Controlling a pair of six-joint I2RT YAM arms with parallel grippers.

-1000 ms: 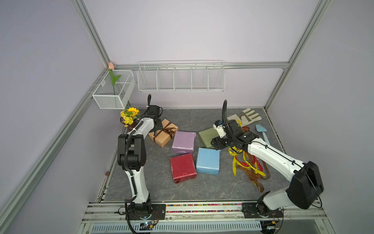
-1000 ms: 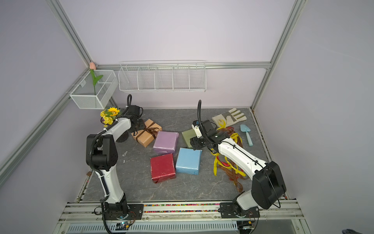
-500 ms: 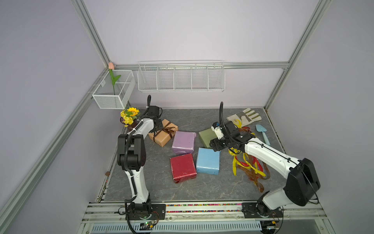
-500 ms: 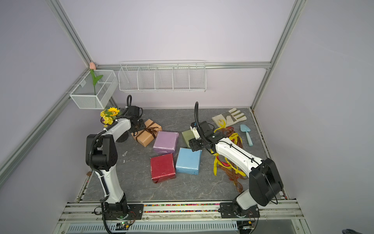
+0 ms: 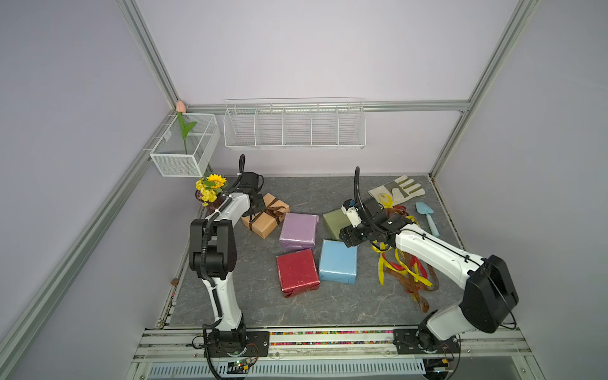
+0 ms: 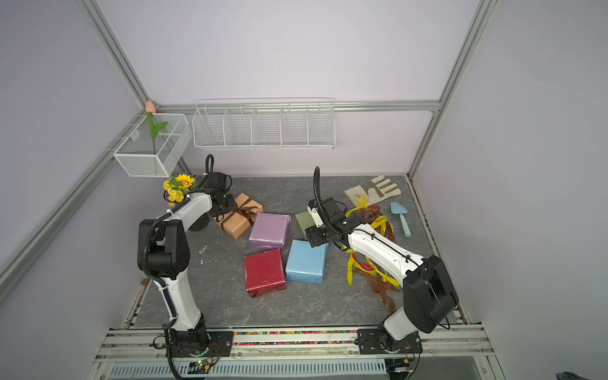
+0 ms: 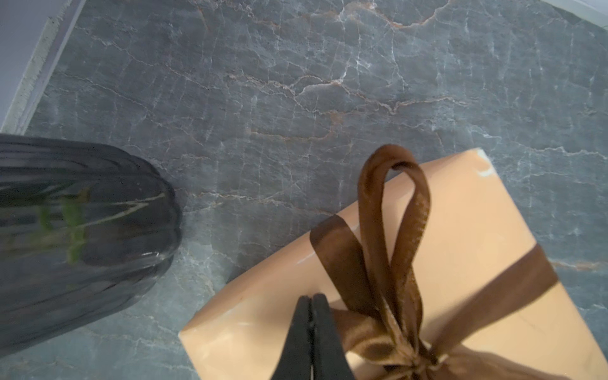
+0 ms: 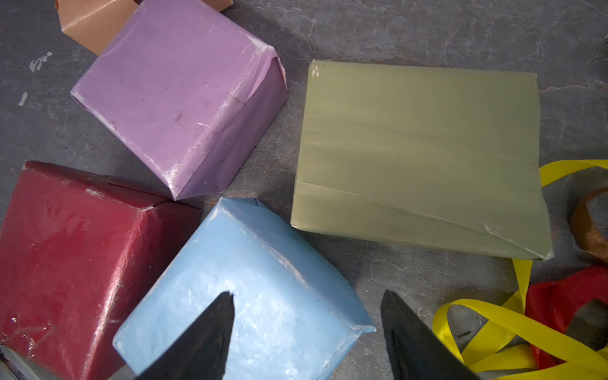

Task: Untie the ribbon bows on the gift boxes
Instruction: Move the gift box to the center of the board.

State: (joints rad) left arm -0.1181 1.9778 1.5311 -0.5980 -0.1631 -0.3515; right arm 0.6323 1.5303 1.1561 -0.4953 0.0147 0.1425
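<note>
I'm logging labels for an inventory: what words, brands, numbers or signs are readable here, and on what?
No readable text anywhere.
Plain wrapping: tan-orange box, lilac box, olive box, light blue box, red box.
Glove and trowel: no legible marking.
Circuit board: any print too small to read.

- Pale lilac walls (image 5: 296, 49), silver aluminium frame rails (image 5: 154, 56) at corners.
- Dark grey marble-pattern surface (image 5: 329, 306).
- Long white wire basket (image 5: 294, 123) and small white mesh basket (image 5: 174, 164), wall-hung.
</note>
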